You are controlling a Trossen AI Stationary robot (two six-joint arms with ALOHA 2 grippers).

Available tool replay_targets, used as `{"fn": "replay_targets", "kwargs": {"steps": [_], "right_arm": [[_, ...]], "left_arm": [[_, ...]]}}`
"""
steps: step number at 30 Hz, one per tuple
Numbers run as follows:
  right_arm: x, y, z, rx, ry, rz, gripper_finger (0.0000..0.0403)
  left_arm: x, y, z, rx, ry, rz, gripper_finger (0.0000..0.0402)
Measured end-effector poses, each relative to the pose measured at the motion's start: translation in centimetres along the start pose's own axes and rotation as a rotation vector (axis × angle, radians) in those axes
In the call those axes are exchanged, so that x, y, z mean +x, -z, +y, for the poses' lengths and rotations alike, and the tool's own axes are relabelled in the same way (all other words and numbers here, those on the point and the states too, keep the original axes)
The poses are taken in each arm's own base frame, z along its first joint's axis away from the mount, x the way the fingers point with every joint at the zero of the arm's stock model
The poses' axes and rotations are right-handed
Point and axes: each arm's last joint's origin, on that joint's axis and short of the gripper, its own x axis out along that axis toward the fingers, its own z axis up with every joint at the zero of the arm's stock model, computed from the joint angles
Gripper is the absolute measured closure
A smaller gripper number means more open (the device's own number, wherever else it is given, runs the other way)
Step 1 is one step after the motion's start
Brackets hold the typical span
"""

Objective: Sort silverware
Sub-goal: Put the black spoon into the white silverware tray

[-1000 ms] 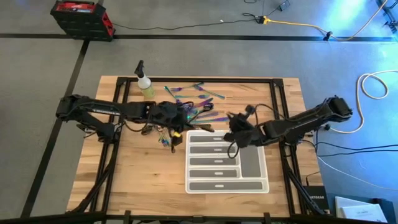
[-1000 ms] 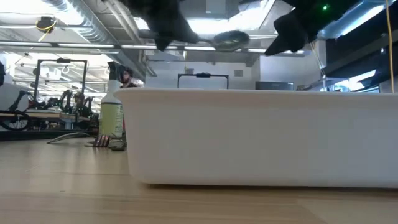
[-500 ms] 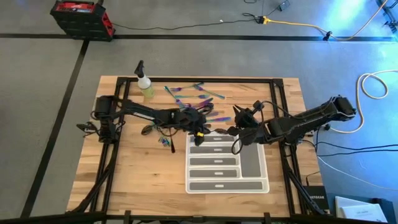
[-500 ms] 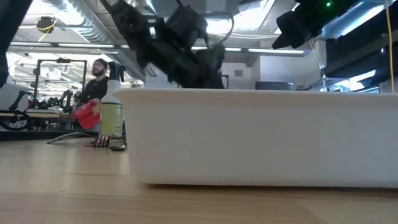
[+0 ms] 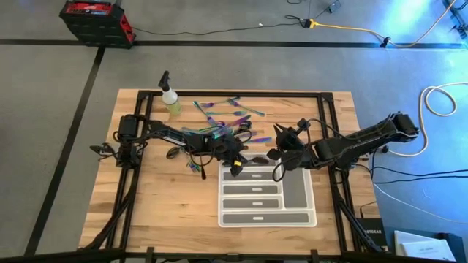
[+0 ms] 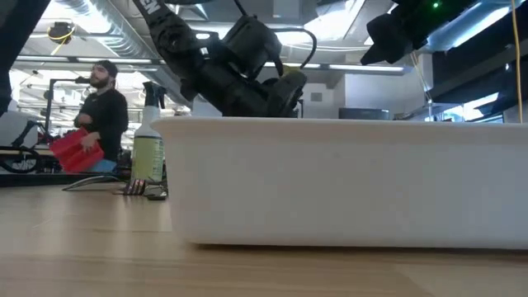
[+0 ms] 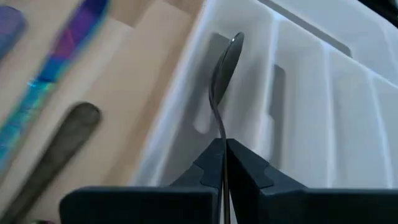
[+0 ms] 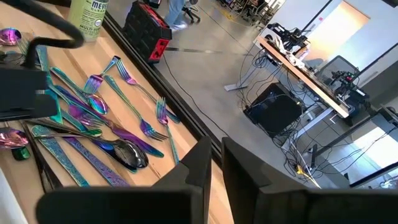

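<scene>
Spoon (image 7: pixel 225 68), dark and slim, pinched in left gripper (image 7: pixel 222 163); bowl over tray (image 7: pixel 323 93).

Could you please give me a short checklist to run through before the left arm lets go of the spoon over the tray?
1. Left gripper shut on the dark spoon: ok.
2. Spoon bowl over a tray compartment: ok.
3. Spoon touching the compartment floor: cannot tell.
4. Right gripper clear of the left arm, beside the tray's far corner: ok.
5. Remaining silverware lies outside the tray: ok.
</scene>
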Motion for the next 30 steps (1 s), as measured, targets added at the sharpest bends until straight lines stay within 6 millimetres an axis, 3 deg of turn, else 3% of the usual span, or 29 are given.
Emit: {"fn": "replay_targets", "kwargs": {"steps": [6, 30], "right_arm": [[0.0, 0.0, 0.0, 0.002, -0.007, 0.001, 0.0382], [0.0, 0.0, 0.0, 0.003, -0.008, 0.002, 0.0382]], "left_arm": [[1.2, 0.6, 0.0, -0.035, 0.031, -0.03, 0.0401], [1.5, 1.0, -0.8, -0.009, 0.124, -0.013, 0.04]]}}
